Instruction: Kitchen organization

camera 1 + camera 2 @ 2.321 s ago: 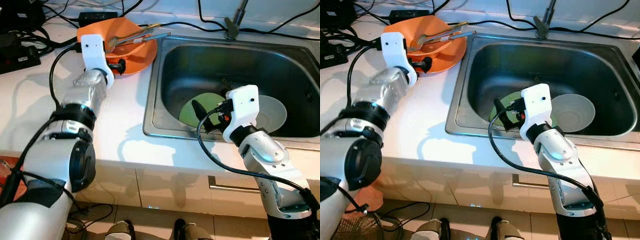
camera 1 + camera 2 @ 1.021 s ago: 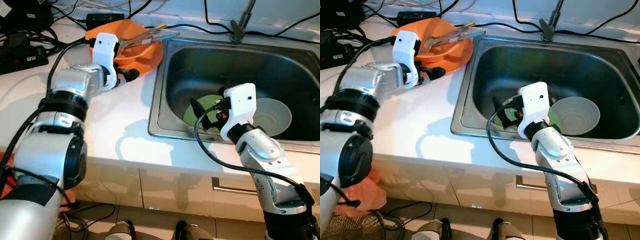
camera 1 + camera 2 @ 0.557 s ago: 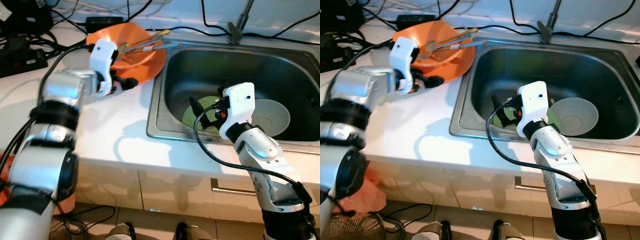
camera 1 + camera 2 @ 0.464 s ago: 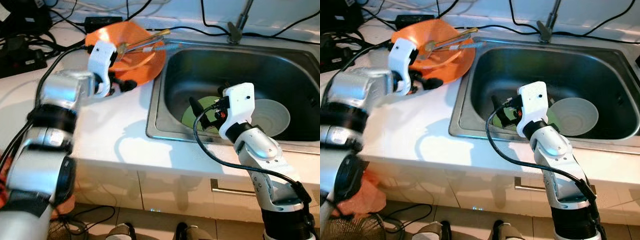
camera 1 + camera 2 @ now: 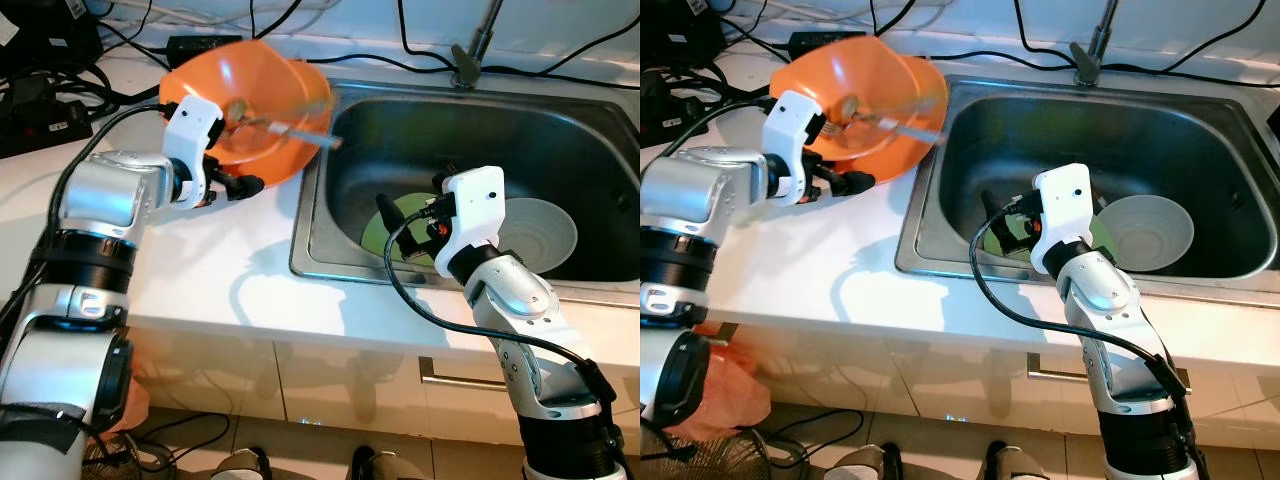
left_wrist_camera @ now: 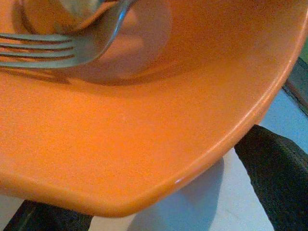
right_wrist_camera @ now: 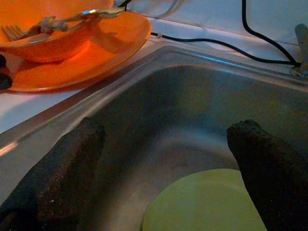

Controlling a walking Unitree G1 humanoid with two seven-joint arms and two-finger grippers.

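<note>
An orange bowl (image 5: 250,110) rests on a dish on the white counter, just left of the sink (image 5: 350,130). My left gripper (image 5: 240,182) is open at its near rim. A fork (image 6: 43,50) and other cutlery (image 5: 285,128) lie inside, pointing toward the sink. In the right wrist view a wider orange dish (image 7: 101,53) shows beneath the bowl. My right gripper (image 5: 410,228) hovers open inside the sink above a green plate (image 7: 207,202), holding nothing. A white bowl (image 5: 545,225) sits beside the plate.
Black cables (image 5: 300,50) and a power adapter (image 5: 205,42) run along the back of the counter (image 5: 200,270). The faucet base (image 5: 468,68) stands behind the sink. Below the counter's front edge are cabinet fronts with a handle (image 5: 450,375).
My left gripper has nudged the orange bowl, and the cutlery has slid toward the sink side. My right gripper has stayed over the green plate. The camera has shifted slightly.
</note>
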